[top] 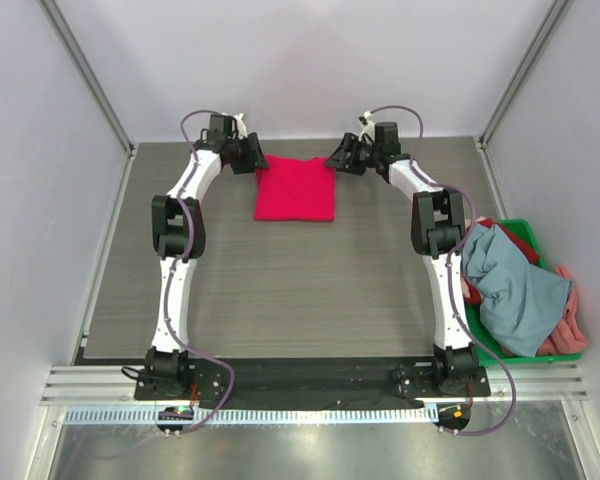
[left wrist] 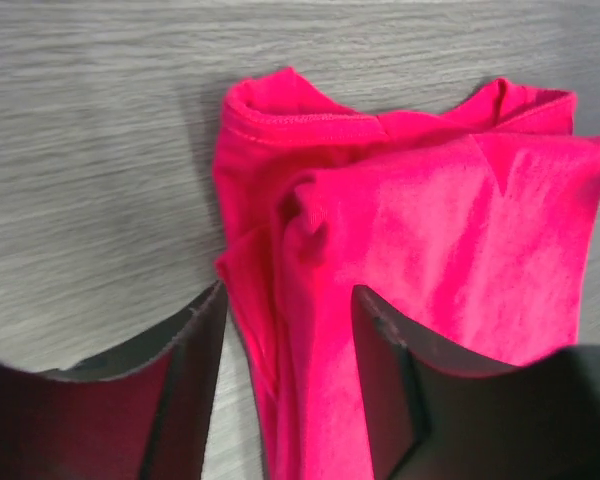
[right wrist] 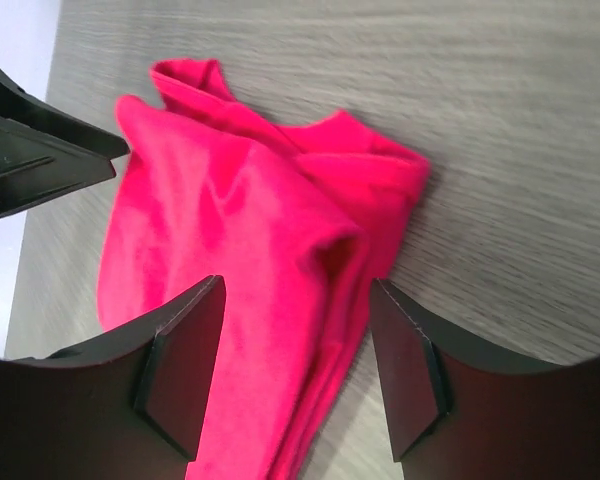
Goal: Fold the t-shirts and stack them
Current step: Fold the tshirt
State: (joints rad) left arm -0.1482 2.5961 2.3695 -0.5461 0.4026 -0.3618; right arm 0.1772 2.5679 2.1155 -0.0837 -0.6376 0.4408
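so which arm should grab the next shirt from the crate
Likely the right: the crate sits beside its base, far from the left arm. The left gripper and right gripper are both open at the red shirt.

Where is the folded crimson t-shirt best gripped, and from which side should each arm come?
At its two far corners, one per arm. The crimson t-shirt lies flat and roughly square, so only its layered edges, bunched at those corners, offer a pinch. The left gripper should probably come from the left side, the right gripper from the right; both stand open astride that cloth.
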